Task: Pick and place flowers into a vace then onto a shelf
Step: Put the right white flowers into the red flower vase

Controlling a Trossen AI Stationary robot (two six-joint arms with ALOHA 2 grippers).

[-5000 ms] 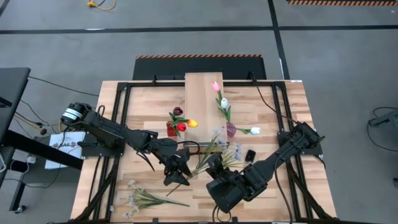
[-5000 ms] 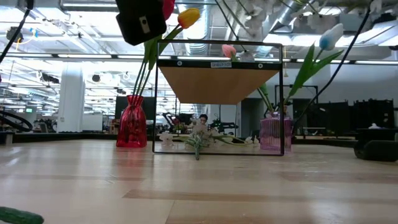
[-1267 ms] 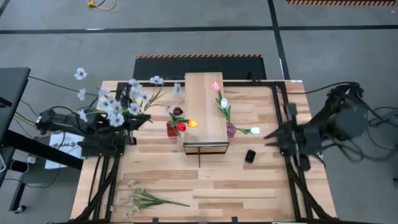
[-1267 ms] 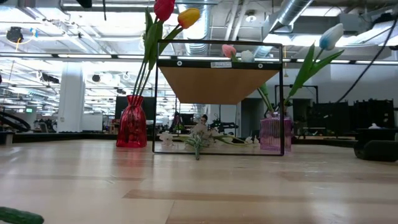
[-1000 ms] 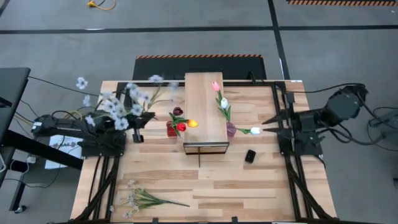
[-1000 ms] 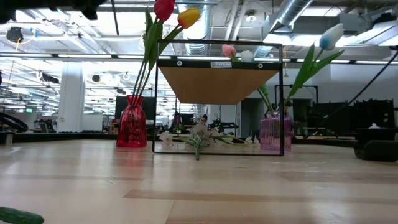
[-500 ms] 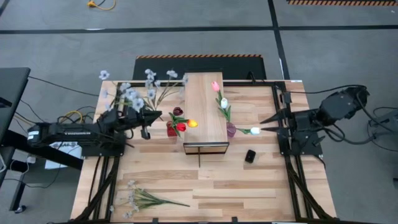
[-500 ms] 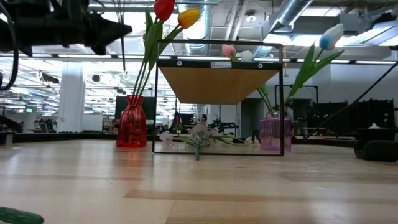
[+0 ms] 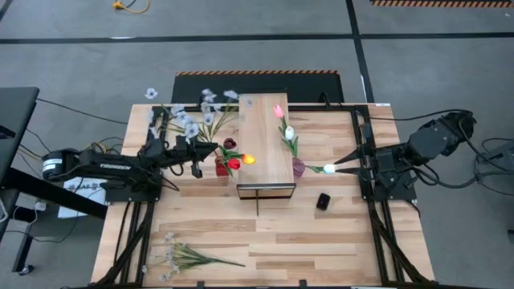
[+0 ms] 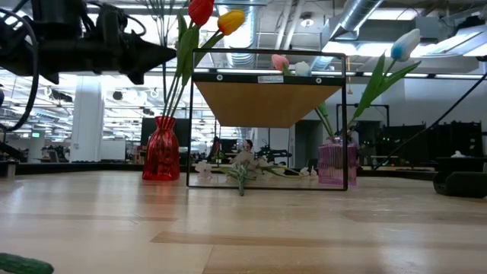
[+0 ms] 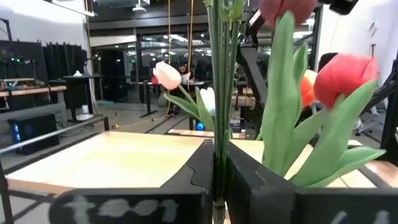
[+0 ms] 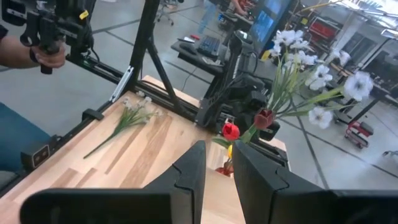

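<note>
Swung further in over the past half-second, left hand [image 9: 198,149] now beside the red vase [image 9: 221,166], clenched on the stems of a pale blossom spray [image 9: 197,116] fanning toward the shelf [image 9: 263,144]. Waiting at the tabletop's [image 9: 321,241] right edge, right hand [image 9: 341,163], apparently holding nothing. Risks fouling the tulips [image 9: 233,163] already in the vase or tipping it, should the long stems arrive tilted.
</note>
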